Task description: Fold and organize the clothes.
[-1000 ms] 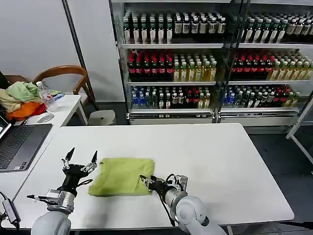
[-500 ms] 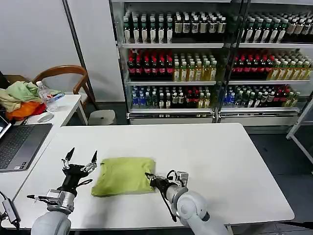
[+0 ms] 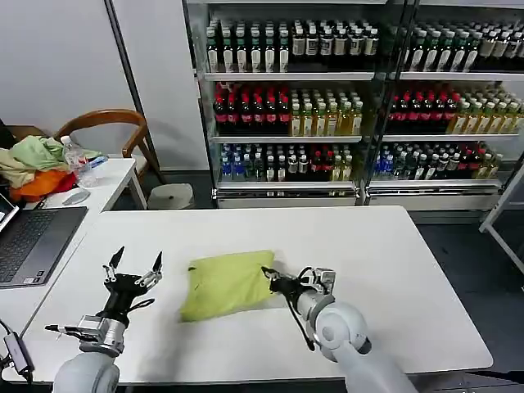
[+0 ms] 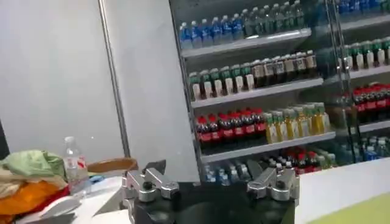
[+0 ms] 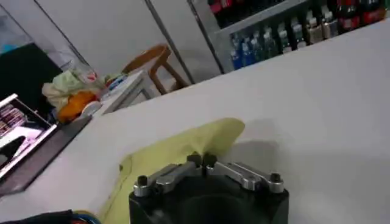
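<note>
Head view showed the folded T-shirt [image 3: 227, 283] on the desk [image 3: 393, 270], the right hand [image 3: 271, 282] clamped on its near-right edge. The left hand [image 3: 133, 266] stood open left of the shirt. Dragging it low and flat should keep the fold intact. No writing was legible.

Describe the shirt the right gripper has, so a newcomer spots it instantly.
Start at the big white table in front of the drinks shelves. Near its front middle lies a folded lime yellow-green T-shirt, its right edge pinched by the right gripper. Unlike the heap of garments on the side desk, it is one flat bright bundle.
</note>
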Action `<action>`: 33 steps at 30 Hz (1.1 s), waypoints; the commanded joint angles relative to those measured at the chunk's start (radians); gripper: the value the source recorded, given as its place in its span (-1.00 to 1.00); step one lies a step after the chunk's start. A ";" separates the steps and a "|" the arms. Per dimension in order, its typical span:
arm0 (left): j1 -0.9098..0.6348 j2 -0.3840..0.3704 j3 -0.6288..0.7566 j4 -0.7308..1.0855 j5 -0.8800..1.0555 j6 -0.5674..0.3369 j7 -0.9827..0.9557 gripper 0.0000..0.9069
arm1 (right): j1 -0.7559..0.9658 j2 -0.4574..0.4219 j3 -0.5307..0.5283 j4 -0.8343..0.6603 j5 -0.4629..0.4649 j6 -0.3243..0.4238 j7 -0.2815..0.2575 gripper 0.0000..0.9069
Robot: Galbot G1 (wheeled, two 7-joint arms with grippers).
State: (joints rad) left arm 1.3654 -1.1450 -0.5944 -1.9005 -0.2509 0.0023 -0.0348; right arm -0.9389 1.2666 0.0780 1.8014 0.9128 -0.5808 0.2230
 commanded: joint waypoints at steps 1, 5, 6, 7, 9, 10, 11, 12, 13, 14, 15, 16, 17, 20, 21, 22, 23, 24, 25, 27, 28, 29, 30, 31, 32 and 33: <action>-0.001 -0.006 0.005 0.000 0.000 0.002 0.001 1.00 | 0.024 -0.078 0.053 -0.002 -0.028 0.001 -0.028 -1.00; -0.001 -0.007 0.006 0.001 0.001 0.002 0.002 1.00 | 0.012 -0.095 0.067 -0.007 -0.030 0.002 -0.034 -1.00; -0.001 -0.006 0.006 0.002 0.001 0.002 0.002 1.00 | 0.011 -0.096 0.068 -0.006 -0.031 0.002 -0.034 -1.00; -0.001 -0.005 0.005 0.003 0.001 0.002 0.002 1.00 | 0.006 -0.100 0.071 -0.002 -0.033 0.002 -0.035 -1.00; -0.001 -0.005 0.005 0.002 0.001 0.002 0.002 1.00 | -0.003 -0.106 0.077 0.007 -0.034 0.002 -0.033 -1.00; 0.000 -0.005 0.005 0.001 0.001 0.002 0.002 1.00 | -0.004 -0.108 0.078 0.010 -0.034 0.002 -0.033 -1.00; 0.002 -0.006 0.005 0.000 0.001 0.002 0.002 1.00 | -0.010 -0.111 0.081 0.013 -0.033 0.002 -0.033 -1.00; 0.002 -0.006 0.005 0.000 0.001 0.002 0.002 1.00 | -0.015 -0.114 0.084 0.018 -0.034 0.002 -0.033 -1.00; 0.004 -0.006 0.005 -0.001 0.001 0.002 0.002 1.00 | -0.017 -0.116 0.086 0.019 -0.035 0.002 -0.033 -1.00; 0.005 -0.006 0.005 0.000 0.001 0.002 0.002 1.00 | -0.020 -0.117 0.090 0.018 -0.038 0.002 -0.034 -1.00; 0.005 -0.005 0.005 0.000 0.001 0.001 0.002 1.00 | -0.022 -0.117 0.091 0.016 -0.038 0.002 -0.035 -1.00; 0.005 -0.005 0.005 0.001 0.001 0.001 0.002 1.00 | -0.024 -0.117 0.093 0.015 -0.039 0.002 -0.036 -1.00; 0.005 -0.005 0.005 0.001 0.001 0.001 0.002 1.00 | -0.026 -0.117 0.094 0.015 -0.039 0.002 -0.036 -1.00; 0.005 -0.005 0.005 0.000 0.001 0.001 0.002 1.00 | -0.043 -0.122 0.095 0.023 -0.053 0.002 -0.037 -1.00; 0.006 -0.006 0.005 -0.001 0.001 0.001 0.003 1.00 | -0.050 -0.121 0.096 0.026 -0.063 0.004 -0.032 -1.00; 0.007 -0.007 0.005 -0.002 0.001 0.001 0.003 1.00 | -0.057 -0.121 0.097 0.027 -0.065 0.004 -0.028 -1.00; 0.010 -0.007 0.005 -0.002 0.001 0.001 0.003 1.00 | -0.062 -0.122 0.097 0.026 -0.069 0.004 -0.029 -1.00; 0.011 -0.007 0.005 -0.003 0.001 0.001 0.003 1.00 | -0.063 -0.123 0.097 0.023 -0.082 0.004 -0.030 -1.00; 0.013 -0.007 0.005 -0.002 0.002 0.001 0.003 1.00 | -0.063 -0.123 0.098 0.021 -0.093 0.003 -0.028 -1.00; 0.013 -0.007 0.006 -0.002 0.001 0.001 0.003 1.00 | -0.063 -0.127 0.102 0.014 -0.129 0.004 -0.032 0.07; 0.013 -0.007 0.006 -0.002 0.002 0.001 0.003 1.00 | -0.063 -0.131 0.105 0.015 -0.147 0.004 -0.036 1.00; 0.012 -0.007 0.006 -0.003 0.002 0.001 0.003 1.00 | -0.064 -0.136 0.108 0.017 -0.178 0.009 -0.045 1.00; 0.012 -0.008 0.006 -0.005 0.002 0.002 0.003 1.00 | -0.068 -0.142 0.110 0.022 -0.206 0.015 -0.044 1.00; 0.013 -0.008 0.006 -0.006 0.001 0.002 0.003 1.00 | -0.074 -0.148 0.113 0.031 -0.223 0.024 -0.039 1.00; 0.013 -0.008 0.006 -0.007 0.001 0.003 0.003 1.00 | -0.079 -0.155 0.114 0.051 -0.243 0.034 -0.023 1.00; 0.013 -0.008 0.005 -0.008 0.001 0.003 0.003 1.00 | -0.095 -0.170 0.113 0.067 -0.253 0.066 -0.009 1.00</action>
State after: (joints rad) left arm 1.3782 -1.1538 -0.5892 -1.9039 -0.2500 0.0039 -0.0324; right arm -0.9938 1.1384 0.1804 1.8205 0.8109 -0.5739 0.1872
